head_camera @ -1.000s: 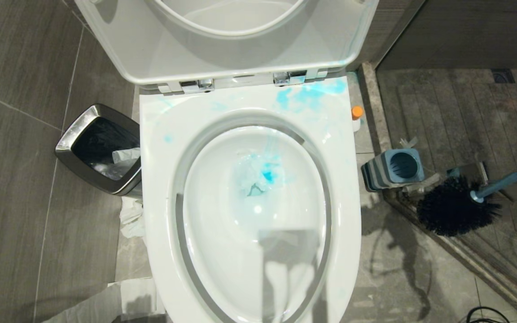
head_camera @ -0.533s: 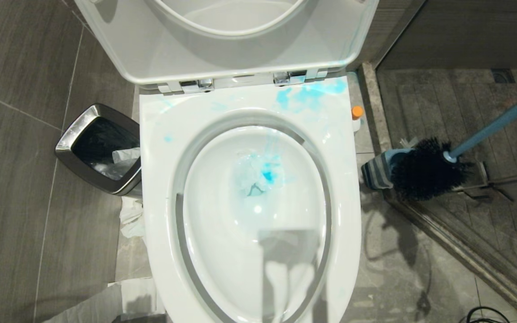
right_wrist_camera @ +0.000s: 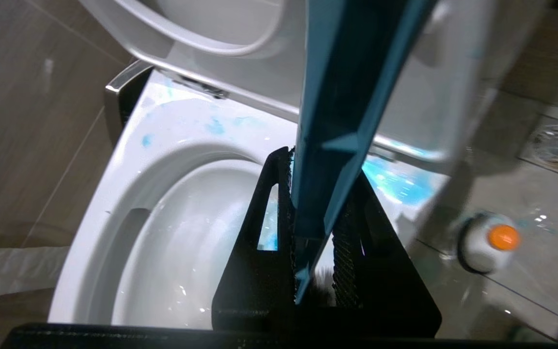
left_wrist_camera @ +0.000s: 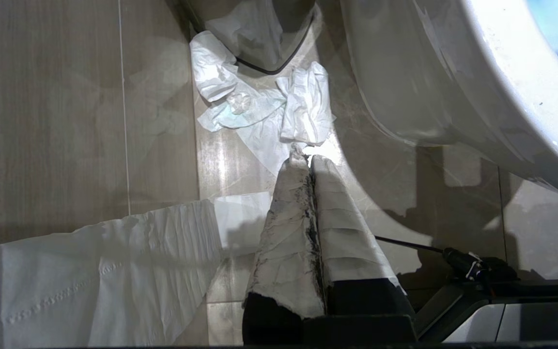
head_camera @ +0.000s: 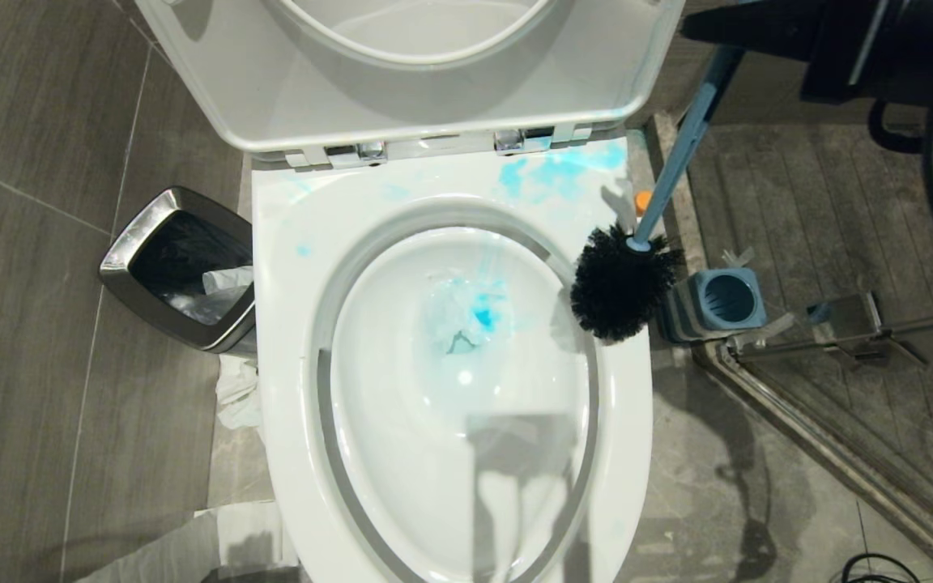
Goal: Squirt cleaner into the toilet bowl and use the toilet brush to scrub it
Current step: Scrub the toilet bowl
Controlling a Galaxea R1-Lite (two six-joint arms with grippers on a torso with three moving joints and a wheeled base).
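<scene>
- The toilet bowl [head_camera: 450, 389] fills the middle of the head view, lid and seat raised, with blue smears on the back edge of its rim near the right hinge and a blue patch with pale paper in the water at its centre.
- The steel-rimmed waste bin [head_camera: 179, 271] stands on the floor against the bowl's left edge, with crumpled tissue [left_wrist_camera: 259, 106] and a strip of paper on the tiles in front of it.
- The toilet brush [head_camera: 620, 279] hangs with its black bristle head over the bowl's right rim, the slate-blue handle slanting up and back toward the right arm.
- The right gripper [right_wrist_camera: 314, 228] is clamped narrowly on that handle, a black finger pressed to each side.
- The left gripper [left_wrist_camera: 308, 162], its taped fingers pressed together and empty, points at the floor beside the bowl's left front edge.
- The square brush holder [head_camera: 713, 301] sits on the floor just right of the bowl.
- The cleaner [right_wrist_camera: 489, 241], orange cap up, stands on the floor by the bowl's right back corner.
</scene>
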